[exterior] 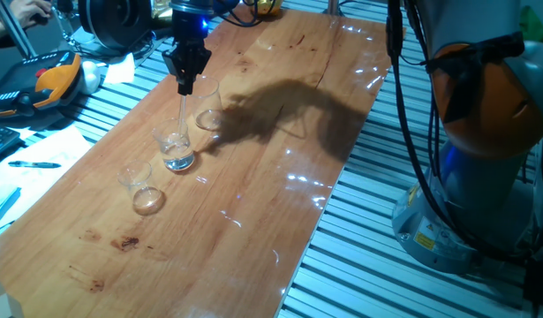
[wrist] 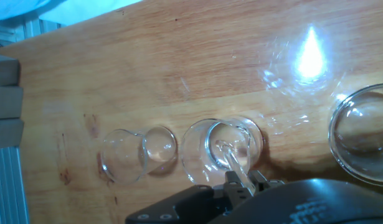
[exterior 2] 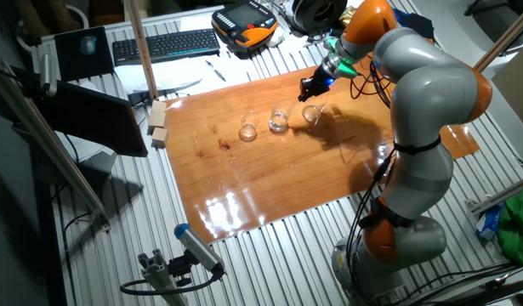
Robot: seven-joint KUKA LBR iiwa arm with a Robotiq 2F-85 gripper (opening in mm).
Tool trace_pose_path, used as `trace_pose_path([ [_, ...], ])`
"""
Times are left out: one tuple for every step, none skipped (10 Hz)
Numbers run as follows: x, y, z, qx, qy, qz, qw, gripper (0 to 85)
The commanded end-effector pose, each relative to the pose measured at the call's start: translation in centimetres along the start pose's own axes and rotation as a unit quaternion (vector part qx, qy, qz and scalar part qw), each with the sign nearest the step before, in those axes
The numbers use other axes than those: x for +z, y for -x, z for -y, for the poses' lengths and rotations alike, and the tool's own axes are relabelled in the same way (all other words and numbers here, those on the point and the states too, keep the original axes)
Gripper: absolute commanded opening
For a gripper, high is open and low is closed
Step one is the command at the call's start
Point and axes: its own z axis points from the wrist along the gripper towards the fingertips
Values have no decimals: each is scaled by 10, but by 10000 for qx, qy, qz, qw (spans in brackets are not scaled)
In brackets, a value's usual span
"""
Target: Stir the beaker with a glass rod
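Item 1, gripper (exterior: 186, 81): closed on the top of the glass rod (exterior: 183, 119), held upright above the middle of the glassware row.

Item 2, glass rod: thin, transparent, hanging near vertical from the gripper. In the hand view its lower end (wrist: 223, 149) sits inside the mouth of the beaker; whether it touches the base cannot be told.

Item 3, beaker (exterior: 176, 148): small clear glass, bright glinting base, standing upright on the worktop (exterior: 253, 221), middle of three in a row.

Item 4, smaller clear beaker (exterior: 140, 184): near the beaker on one side, apart from it.

Item 5, larger clear beaker (exterior: 207, 104): near on the other side, just behind the rod in one fixed view.

Item 6, three wooden blocks (exterior 2: 159, 123): at the worktop's edge, well apart from the row.

Progress, as judged: rod grasped, carried over and lowered into the beaker. Stirring itself appears to be the step in hand or just ahead; withdrawal is left.

Room: the row stands toward one end of the wooden worktop, clear of both long edges. The beaker's mouth is narrow, so circling room for the rod is small; a wide sweep could tip the glass toward its neighbours. The rest of the worktop lies bare.
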Motion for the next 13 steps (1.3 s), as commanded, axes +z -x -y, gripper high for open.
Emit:
trace_pose_path([
  [0, 0, -1, 25, 7, -1, 10000, 0],
  [0, 0, 0, 32, 15, -2, 10000, 0],
  [0, 0, 0, 48, 38, -5, 10000, 0],
  [0, 0, 0, 71, 60, -9, 10000, 0],
  [0, 1, 0, 71, 62, -1, 10000, 0],
  [0, 1, 0, 79, 62, -1, 9999, 0],
  [0, 1, 0, 79, 77, -3, 9999, 0],
  [0, 1, 0, 87, 77, -3, 9999, 0],
  [0, 1, 1, 95, 78, 4, 9999, 0],
  [0, 2, 1, 79, 71, 13, 9999, 0],
  [0, 2, 1, 72, 73, 28, 9999, 0],
  [0, 2, 1, 33, 74, 36, 10000, 0],
  [0, 2, 1, 41, 76, 51, 9999, 0],
])
